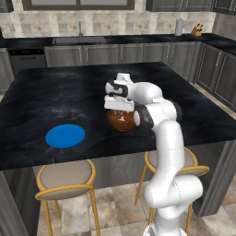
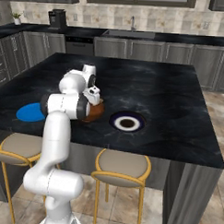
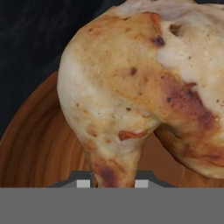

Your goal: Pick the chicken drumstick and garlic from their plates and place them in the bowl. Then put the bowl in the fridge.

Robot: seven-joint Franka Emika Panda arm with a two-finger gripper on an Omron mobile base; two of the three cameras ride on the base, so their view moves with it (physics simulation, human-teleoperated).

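**Reddish-brown bowl under the held drumstick**

Wooden and reddish-brown, the bowl (image 1: 120, 120) sits on the black island counter (image 1: 55, 97), between the bright blue plate (image 1: 65, 136) and the dark plate with a white ring around a brown centre (image 2: 127, 123); both plates lie bare. The gripper (image 3: 109, 183) is closed on the narrow end of the chicken drumstick (image 3: 131, 83), golden-brown with paler patches, hanging just over the bowl's hollow.
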